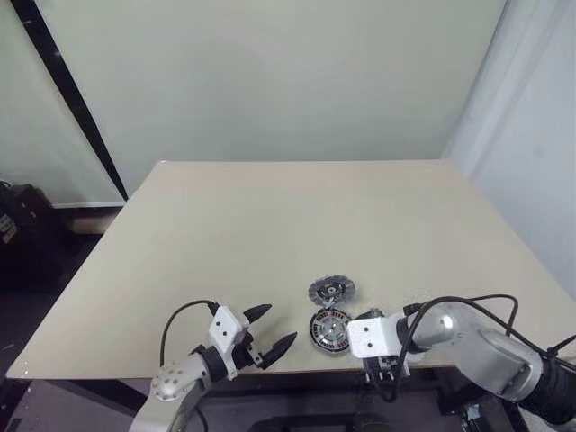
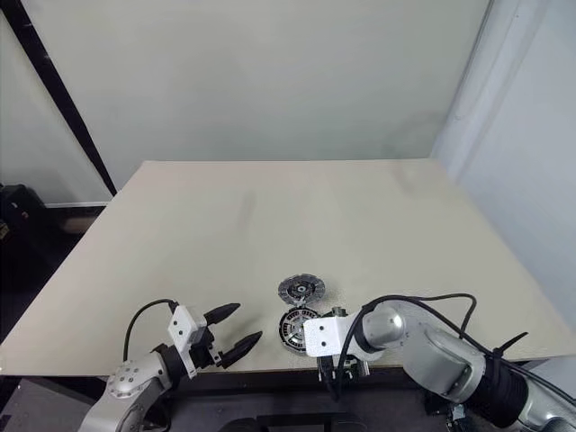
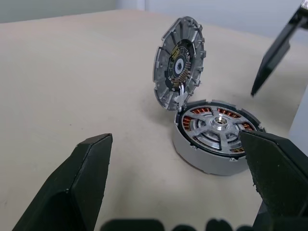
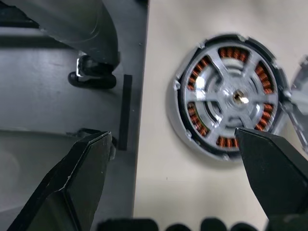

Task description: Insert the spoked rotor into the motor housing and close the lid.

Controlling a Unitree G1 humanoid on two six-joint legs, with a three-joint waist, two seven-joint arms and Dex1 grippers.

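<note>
The motor housing [image 1: 330, 330] lies near the table's front edge, with copper windings ringing its inside. The spoked rotor [image 3: 216, 126] sits inside it, silver spokes and hub facing up. The lid [image 3: 179, 62] stands tilted upright at the housing's far rim, ribbed face with dark hub toward me. My left gripper [image 1: 281, 324] is open just left of the housing, level with it and aimed at it. My right gripper [image 4: 173, 134] hangs open just right of the housing, pointing down, with nothing between its fingers. One right finger [image 3: 276, 53] shows beyond the lid.
The beige table [image 1: 270, 225] stretches away behind the parts. Its front edge [image 4: 142, 120] runs right beside the housing, with grey floor and a caster wheel [image 4: 94, 72] below. A dark bag [image 1: 22, 216] sits on the floor at far left.
</note>
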